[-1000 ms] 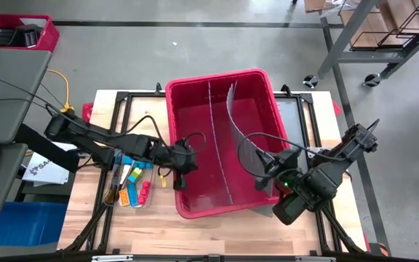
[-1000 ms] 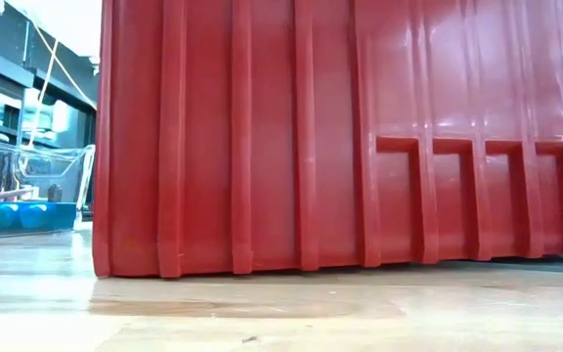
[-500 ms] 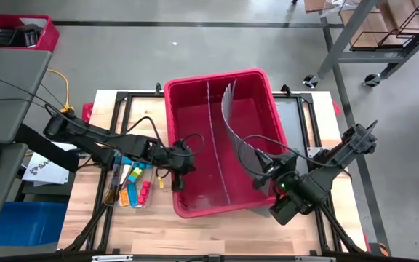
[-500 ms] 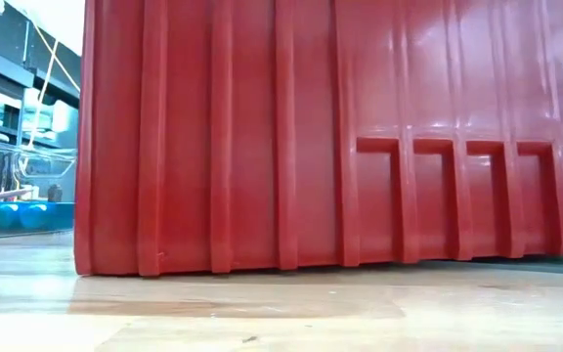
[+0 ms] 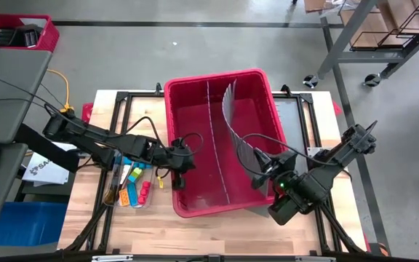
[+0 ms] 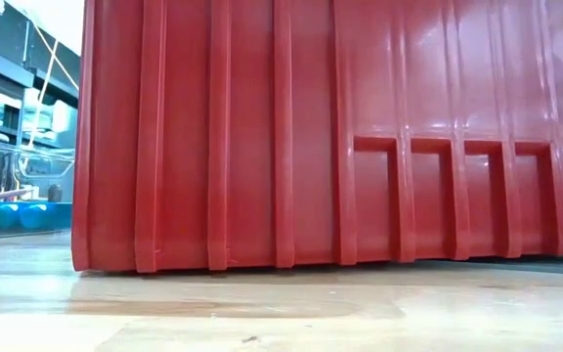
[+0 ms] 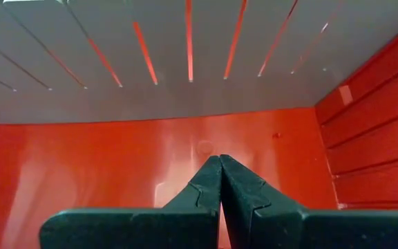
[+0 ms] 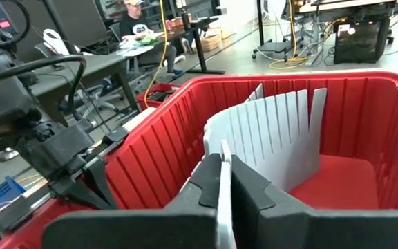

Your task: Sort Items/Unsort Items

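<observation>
The items (image 5: 131, 185), small orange, blue, yellow, red and green pieces, lie in a clear tray on the table left of the large red bin (image 5: 217, 75). A grey slotted divider sheet (image 5: 231, 120) stands on edge inside the bin, bowed from the far middle to the near right. My right gripper (image 5: 258, 166) is shut on the sheet's near end. My left gripper (image 5: 182, 163) is shut with nothing between its fingers. It hangs at the bin's left wall and points in over the red floor (image 7: 116, 159). My right gripper pinches the divider sheet's near end (image 8: 223, 190) between its two fingers; the thin upright edge of the single sheet runs between them. The fingers come nearly level from the table's near right. The sheet stands in the bin, bowed. My left gripper: I cannot tell whether it touches the bin's left wall.
The bin's near wall (image 6: 311, 137) fills most of the low view. The clear tray (image 6: 27, 186) shows at its left. Bare wooden table (image 5: 217, 233) lies in front of the bin. A person sits at a desk (image 8: 140, 28) in the room beyond.
The bin has slid a little toward the table's left edge. My right gripper has sunk slightly and rolled, still shut on the sheet. The sheet's far end has shifted slightly left, and more of its slotted face shows.
</observation>
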Available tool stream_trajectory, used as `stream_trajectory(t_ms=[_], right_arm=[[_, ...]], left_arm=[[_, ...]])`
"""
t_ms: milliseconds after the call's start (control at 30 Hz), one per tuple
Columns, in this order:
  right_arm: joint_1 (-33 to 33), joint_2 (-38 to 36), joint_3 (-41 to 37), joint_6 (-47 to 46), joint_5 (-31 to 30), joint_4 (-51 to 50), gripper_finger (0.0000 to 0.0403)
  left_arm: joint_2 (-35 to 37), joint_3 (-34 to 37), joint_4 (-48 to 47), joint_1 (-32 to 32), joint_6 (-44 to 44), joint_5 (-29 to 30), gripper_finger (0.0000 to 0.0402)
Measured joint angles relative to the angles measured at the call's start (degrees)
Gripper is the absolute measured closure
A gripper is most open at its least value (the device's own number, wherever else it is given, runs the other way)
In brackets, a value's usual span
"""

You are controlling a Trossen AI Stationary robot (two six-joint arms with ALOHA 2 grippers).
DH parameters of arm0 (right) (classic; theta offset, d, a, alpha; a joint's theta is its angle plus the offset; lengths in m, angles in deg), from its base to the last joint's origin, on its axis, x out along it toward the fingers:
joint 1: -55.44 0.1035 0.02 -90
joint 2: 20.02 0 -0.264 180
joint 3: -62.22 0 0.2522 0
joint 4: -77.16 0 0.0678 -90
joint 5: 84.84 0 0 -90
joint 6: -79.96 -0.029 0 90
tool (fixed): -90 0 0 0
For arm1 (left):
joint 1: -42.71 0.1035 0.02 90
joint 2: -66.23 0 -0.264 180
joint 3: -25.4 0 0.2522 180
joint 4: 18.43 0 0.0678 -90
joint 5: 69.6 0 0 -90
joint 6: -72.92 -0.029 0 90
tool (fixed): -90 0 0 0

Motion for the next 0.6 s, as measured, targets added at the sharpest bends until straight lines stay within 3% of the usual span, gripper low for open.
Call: stream_trajectory(t_ms=[600], right_arm=[[1.7,2.4,0.0,-3.5,3.8,0.5,0.0403]], left_arm=[[0.1,0.0,0.3,0.0,1.2,0.1,0.0402]])
